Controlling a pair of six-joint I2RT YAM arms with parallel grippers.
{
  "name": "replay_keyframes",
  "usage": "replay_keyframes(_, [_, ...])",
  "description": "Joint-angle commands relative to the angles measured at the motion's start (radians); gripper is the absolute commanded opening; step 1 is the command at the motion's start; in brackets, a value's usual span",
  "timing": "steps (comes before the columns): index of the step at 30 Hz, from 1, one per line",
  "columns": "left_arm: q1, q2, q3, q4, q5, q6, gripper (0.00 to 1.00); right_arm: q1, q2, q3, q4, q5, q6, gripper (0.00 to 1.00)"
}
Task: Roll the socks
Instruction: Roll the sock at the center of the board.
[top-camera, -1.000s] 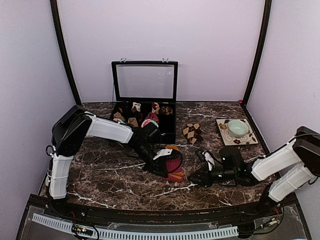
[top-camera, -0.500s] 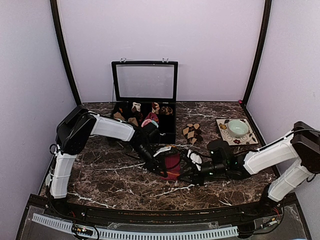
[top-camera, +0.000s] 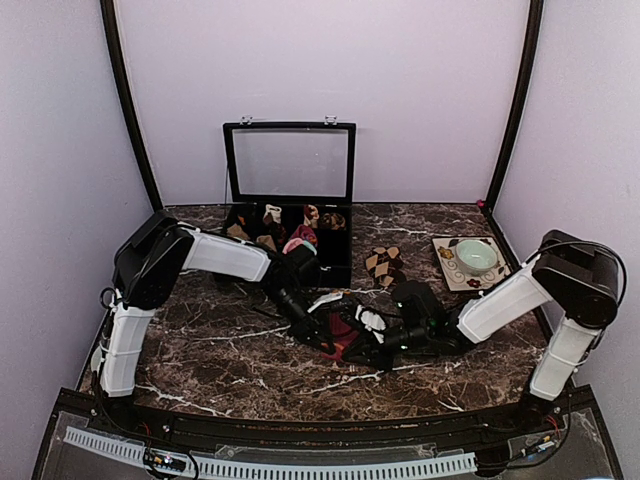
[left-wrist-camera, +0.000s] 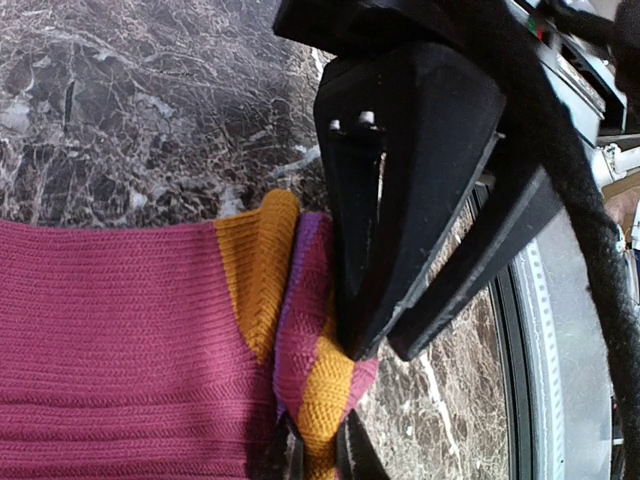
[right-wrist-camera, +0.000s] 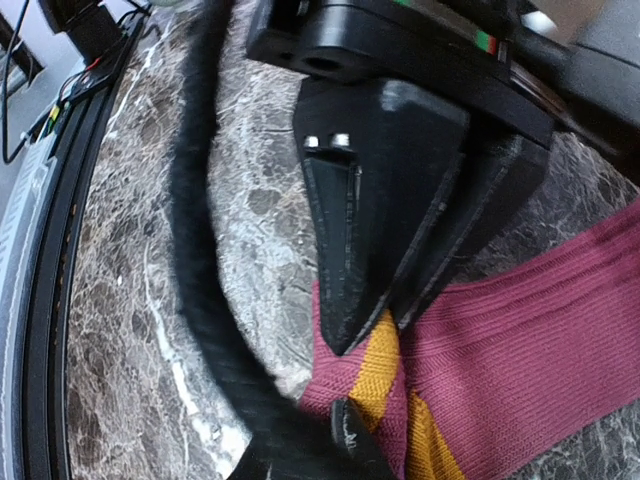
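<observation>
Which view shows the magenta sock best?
Left wrist: the magenta sock fills its lower left, knit and orange band sharp. Right wrist catches less, mostly the striped end; the top view shows it small and partly covered.

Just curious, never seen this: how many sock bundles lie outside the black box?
2: the magenta striped sock between the left hand and right hand, and the brown diamond-patterned sock right of the box. Each may hide a second sock.

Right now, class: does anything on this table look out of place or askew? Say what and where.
The diamond sock lies crumpled alone right of the box. The magenta sock is bunched, its striped end pinched by the left gripper and right gripper. Nothing spilled.
</observation>
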Motion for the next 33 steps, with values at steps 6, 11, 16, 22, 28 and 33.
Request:
replay_keyframes(6, [0.008,-0.008,-0.1,-0.015,-0.179,0.0,0.25,-0.05,0.065,-0.023,0.046,-0.015,0.102,0.0])
replay_keyframes(11, [0.007,-0.071,-0.133,-0.011,-0.179,0.038,0.34,-0.059,0.119,0.022,-0.048,-0.006,0.155,0.0])
replay_keyframes(16, [0.009,-0.196,-0.252,0.033,-0.235,0.135,0.41,-0.107,0.185,0.076,-0.149,-0.091,0.256,0.0])
replay_keyframes(22, [0.008,-0.359,-0.358,0.128,-0.293,0.231,0.42,-0.143,0.22,0.101,-0.214,-0.155,0.44,0.0])
replay_keyframes(28, [-0.04,-0.415,-0.367,0.146,-0.315,0.295,0.44,-0.157,0.184,-0.003,-0.133,-0.217,0.696,0.0])
replay_keyframes(33, [-0.135,-0.446,-0.39,0.202,-0.344,0.36,0.44,-0.154,0.124,-0.115,-0.025,-0.262,0.864,0.0])
